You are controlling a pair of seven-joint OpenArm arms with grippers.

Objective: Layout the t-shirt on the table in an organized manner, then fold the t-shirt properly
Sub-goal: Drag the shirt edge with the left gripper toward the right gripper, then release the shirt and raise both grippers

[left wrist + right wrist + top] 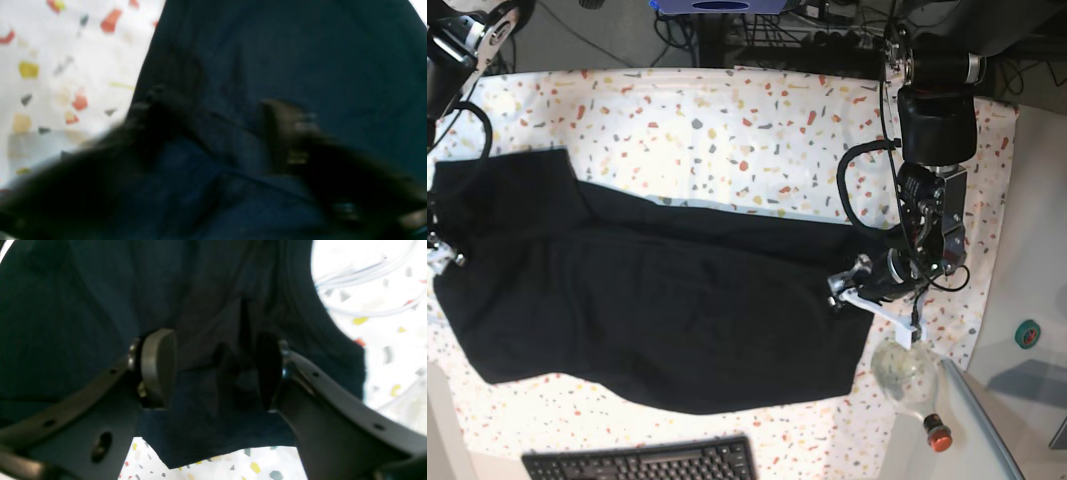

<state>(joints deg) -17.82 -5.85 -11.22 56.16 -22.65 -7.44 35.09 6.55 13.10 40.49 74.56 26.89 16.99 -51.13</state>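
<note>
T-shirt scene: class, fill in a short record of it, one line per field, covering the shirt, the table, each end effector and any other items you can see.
garment: black t-shirt, spread across the table, still wrinkled, not folded
surface: speckled white table
left end effector: open, over the shirt's edge, blurred
right end effector: open, above the shirt, nothing between its pads
other items: black keyboard at the near edge; clear bulb-shaped object with red cap beside the shirt; teal tape roll off the table
</note>
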